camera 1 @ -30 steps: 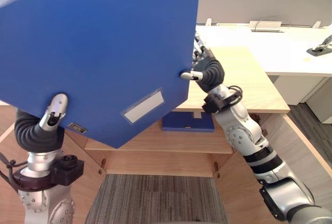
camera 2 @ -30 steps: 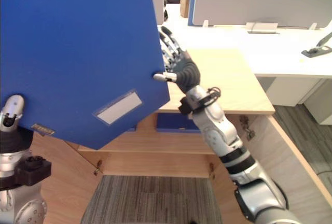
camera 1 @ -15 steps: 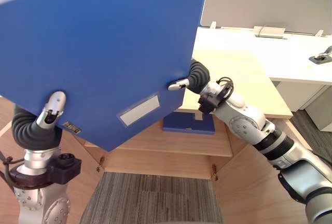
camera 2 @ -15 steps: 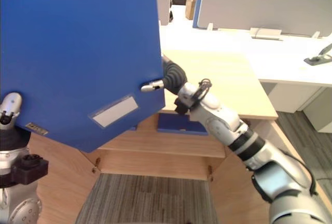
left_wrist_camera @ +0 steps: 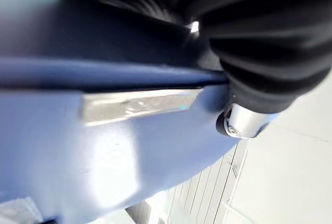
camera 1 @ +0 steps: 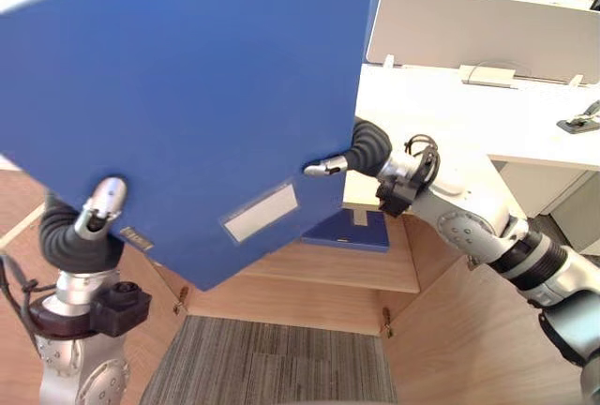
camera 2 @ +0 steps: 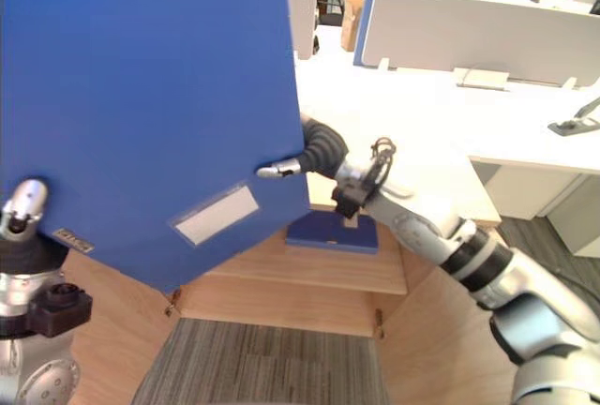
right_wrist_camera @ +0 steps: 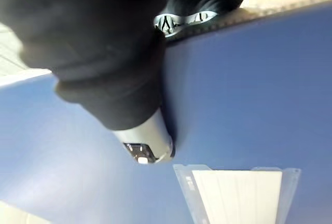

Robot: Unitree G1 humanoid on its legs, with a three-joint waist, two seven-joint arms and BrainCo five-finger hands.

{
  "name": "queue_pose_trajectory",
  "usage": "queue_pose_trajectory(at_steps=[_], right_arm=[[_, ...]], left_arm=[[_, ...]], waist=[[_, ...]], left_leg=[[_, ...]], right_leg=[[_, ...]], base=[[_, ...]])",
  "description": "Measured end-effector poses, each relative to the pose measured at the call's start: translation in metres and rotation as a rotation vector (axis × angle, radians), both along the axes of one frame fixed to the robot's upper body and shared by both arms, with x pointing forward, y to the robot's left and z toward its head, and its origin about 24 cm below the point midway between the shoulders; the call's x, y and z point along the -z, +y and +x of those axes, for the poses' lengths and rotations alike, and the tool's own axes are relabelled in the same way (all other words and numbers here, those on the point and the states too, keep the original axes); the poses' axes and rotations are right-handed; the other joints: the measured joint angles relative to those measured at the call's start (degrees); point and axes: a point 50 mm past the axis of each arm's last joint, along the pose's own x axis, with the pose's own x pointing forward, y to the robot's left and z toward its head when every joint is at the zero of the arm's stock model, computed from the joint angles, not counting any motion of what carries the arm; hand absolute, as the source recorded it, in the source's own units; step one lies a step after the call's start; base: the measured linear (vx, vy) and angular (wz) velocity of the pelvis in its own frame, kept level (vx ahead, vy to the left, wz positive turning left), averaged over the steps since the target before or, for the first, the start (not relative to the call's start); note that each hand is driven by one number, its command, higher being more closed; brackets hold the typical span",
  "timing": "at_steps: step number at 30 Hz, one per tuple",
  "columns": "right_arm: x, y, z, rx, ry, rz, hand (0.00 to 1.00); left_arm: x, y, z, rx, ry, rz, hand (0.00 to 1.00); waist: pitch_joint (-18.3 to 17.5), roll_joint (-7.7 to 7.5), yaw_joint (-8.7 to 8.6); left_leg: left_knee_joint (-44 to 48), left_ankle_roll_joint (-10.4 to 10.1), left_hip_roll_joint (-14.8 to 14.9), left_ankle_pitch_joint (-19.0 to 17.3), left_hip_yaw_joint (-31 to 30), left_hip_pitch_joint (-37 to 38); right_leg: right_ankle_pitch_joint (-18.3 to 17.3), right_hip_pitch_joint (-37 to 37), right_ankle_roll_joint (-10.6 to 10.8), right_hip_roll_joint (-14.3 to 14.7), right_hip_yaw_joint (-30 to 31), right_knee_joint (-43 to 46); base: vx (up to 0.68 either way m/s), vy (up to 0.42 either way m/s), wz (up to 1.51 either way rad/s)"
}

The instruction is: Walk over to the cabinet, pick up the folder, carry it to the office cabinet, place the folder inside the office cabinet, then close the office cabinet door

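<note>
A large blue folder [camera 1: 187, 96] with a clear label pocket [camera 1: 260, 213] is held up close before me, tilted, covering the left and middle of both eye views. My left hand [camera 1: 70, 236] grips its lower left corner, thumb [camera 1: 101, 206] pressed on the front face and the fingers behind. My right hand [camera 1: 367, 147] holds the right edge, its thumb [camera 1: 325, 167] pinching the front face. The left wrist view has the left thumb [left_wrist_camera: 244, 120] on the blue cover [left_wrist_camera: 78, 156]. In the right wrist view the right thumb [right_wrist_camera: 148, 143] presses the folder [right_wrist_camera: 249, 105] above the label pocket [right_wrist_camera: 233, 193].
Below the folder stands a light wooden cabinet with both doors swung open, the right door [camera 1: 469, 330] beside my right arm. A second blue folder [camera 1: 352, 229] lies flat on its shelf. White desks [camera 1: 450, 105] with a grey partition [camera 1: 478, 30] stand behind. Grey carpet [camera 1: 272, 358] lies below.
The right hand's fingers, spread behind the folder's edge a second ago, have closed on it, and the right arm has stretched lower and flatter. The left hand stays at the lower corner. The view has shifted.
</note>
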Motion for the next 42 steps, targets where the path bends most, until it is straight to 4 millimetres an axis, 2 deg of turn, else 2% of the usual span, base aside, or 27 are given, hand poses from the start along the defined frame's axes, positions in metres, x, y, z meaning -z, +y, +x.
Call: queue_pose_trajectory(at_steps=[2,6,10,12,13,14,15,16,18,20,22,26,29,30,33,36,38,42], right_arm=[[0.010,-0.003,0.000,0.012,0.038,-0.008,1.00],[0.029,-0.005,0.004,0.041,0.116,-0.074,1.00],[0.047,-0.009,0.007,0.075,0.174,-0.153,1.00],[0.051,-0.010,0.007,0.083,0.174,-0.188,1.00],[0.055,-0.012,0.006,0.089,0.164,-0.221,1.00],[0.057,-0.013,0.005,0.093,0.163,-0.232,1.00],[0.060,-0.013,0.004,0.096,0.159,-0.249,1.00],[0.061,-0.013,0.004,0.096,0.158,-0.251,1.00],[0.063,-0.014,0.003,0.097,0.167,-0.243,1.00],[0.054,-0.008,-0.011,0.025,0.126,-0.151,1.00],[0.044,-0.008,-0.017,0.007,0.077,-0.075,1.00],[0.034,-0.020,-0.013,0.099,-0.029,-0.055,1.00],[0.024,-0.027,-0.014,0.186,-0.160,-0.073,1.00],[0.019,-0.027,-0.015,0.212,-0.209,-0.062,1.00],[0.005,-0.021,-0.021,0.256,-0.336,-0.043,1.00],[-0.004,-0.004,-0.033,0.265,-0.521,-0.068,1.00],[0.003,0.008,-0.039,0.243,-0.554,-0.084,1.00],[0.052,0.042,-0.058,0.105,-0.538,-0.244,1.00]], left_arm=[[0.010,0.001,0.006,0.048,0.057,0.003,0.00],[0.045,0.005,0.022,0.163,0.241,-0.047,0.00],[0.099,0.001,0.028,0.232,0.483,-0.098,0.00],[0.120,0.001,0.027,0.240,0.578,-0.089,0.00],[0.144,0.003,0.023,0.240,0.688,-0.059,0.00],[0.154,0.003,0.021,0.242,0.734,-0.038,0.00],[0.171,0.005,0.016,0.244,0.813,-0.015,0.00],[0.201,0.008,0.005,0.243,0.966,0.025,0.00],[0.235,0.011,-0.012,0.217,1.143,0.024,0.00],[0.286,0.013,-0.047,0.116,1.438,-0.004,0.00],[0.308,0.004,-0.070,0.100,1.581,-0.015,0.00],[0.333,-0.004,-0.101,0.066,1.740,-0.013,0.00],[0.344,0.010,-0.125,-0.090,1.840,-0.068,0.00],[0.347,0.014,-0.132,-0.160,1.862,-0.135,0.00],[0.350,0.020,-0.144,-0.271,1.897,-0.219,0.00],[0.353,0.021,-0.158,-0.358,1.956,-0.255,0.00],[0.354,0.019,-0.167,-0.387,1.987,-0.279,0.00],[0.356,0.016,-0.175,-0.401,2.017,-0.266,0.00]], waist=[[-0.05,0.00,0.03],[-0.45,0.14,-0.10],[-0.46,0.26,-0.16],[-0.46,0.27,-0.29],[-0.48,0.28,-0.39],[-0.48,0.28,-0.40],[-0.51,0.28,-0.44],[-0.58,0.31,-0.76],[-0.55,0.34,-1.17],[-0.54,0.37,-2.02],[-0.53,0.38,-2.24],[-0.53,0.37,-2.19],[-0.54,0.52,-2.39],[-0.53,0.54,-2.62],[-0.53,0.57,-2.99],[-0.53,0.56,-2.96],[-0.52,0.52,-2.86],[-0.48,0.44,-2.42]], left_leg=[[0.02,-0.04,0.00,0.03,0.11,-0.15],[0.20,-0.08,0.07,0.04,0.51,-0.87],[0.13,-0.10,0.09,0.02,0.73,-0.86],[0.09,-0.10,0.08,0.02,0.86,-0.86],[0.10,-0.13,0.14,-0.04,1.02,-0.96],[0.09,-0.14,0.16,-0.06,1.12,-1.04],[0.12,-0.14,0.17,-0.06,1.25,-1.32],[0.29,-0.13,0.21,-0.06,1.60,-2.02],[0.36,-0.13,0.27,-0.06,2.15,-2.13],[0.40,-0.08,0.27,-0.12,2.24,-2.11],[0.83,0.23,0.21,-0.41,2.28,-2.11],[1.03,0.39,0.09,-0.54,2.27,-2.09],[1.04,0.38,0.17,-0.53,2.29,-2.05],[1.02,0.37,0.20,-0.52,2.36,-2.03],[0.94,0.35,0.23,-0.51,2.39,-1.97],[0.90,0.36,0.16,-0.52,2.38,-1.95],[0.89,0.36,0.10,-0.52,2.33,-1.96],[0.90,0.37,0.11,-0.51,2.19,-1.99]], right_leg=[[0.00,-0.20,0.00,0.00,0.10,0.00],[0.12,-1.04,-0.11,0.10,0.49,0.01],[0.12,-1.23,-0.11,0.13,0.70,0.01],[0.12,-1.34,-0.10,0.13,0.85,0.01],[0.12,-1.55,-0.11,0.19,1.07,0.00],[0.12,-1.69,-0.11,0.21,1.16,0.00],[0.17,-2.02,-0.17,0.23,1.29,0.00],[0.40,-2.91,-0.30,0.29,1.63,0.00],[0.50,-3.23,-0.35,0.38,2.10,0.00],[0.49,-3.31,-0.35,0.40,2.27,0.00],[0.49,-3.15,-0.35,0.31,2.36,0.00],[0.64,-3.03,-0.23,0.13,2.48,-0.01],[0.70,-3.01,-0.26,0.22,2.59,-0.01],[0.71,-3.04,-0.28,0.27,2.67,-0.01],[0.71,-3.04,-0.27,0.31,2.71,-0.02],[0.71,-3.04,-0.27,0.24,2.71,-0.02],[0.71,-3.03,-0.26,0.16,2.70,-0.03],[0.71,-3.00,-0.26,0.12,2.65,-0.04]], base=[[0.00,0.000,0.00],[0.01,0.010,-0.05],[0.01,0.007,-0.02],[0.00,0.007,-0.03],[0.01,0.013,-0.07],[0.00,0.013,-0.07],[0.00,0.005,-0.09],[0.00,0.003,-0.12],[0.02,0.000,-0.12],[0.04,0.005,-0.06],[0.01,0.008,-0.02],[-0.02,0.010,-0.01],[-0.03,0.011,-0.02],[0.00,0.000,0.00],[0.00,0.000,0.00],[0.00,0.000,0.00],[0.00,0.000,0.00],[0.00,0.000,0.00]])
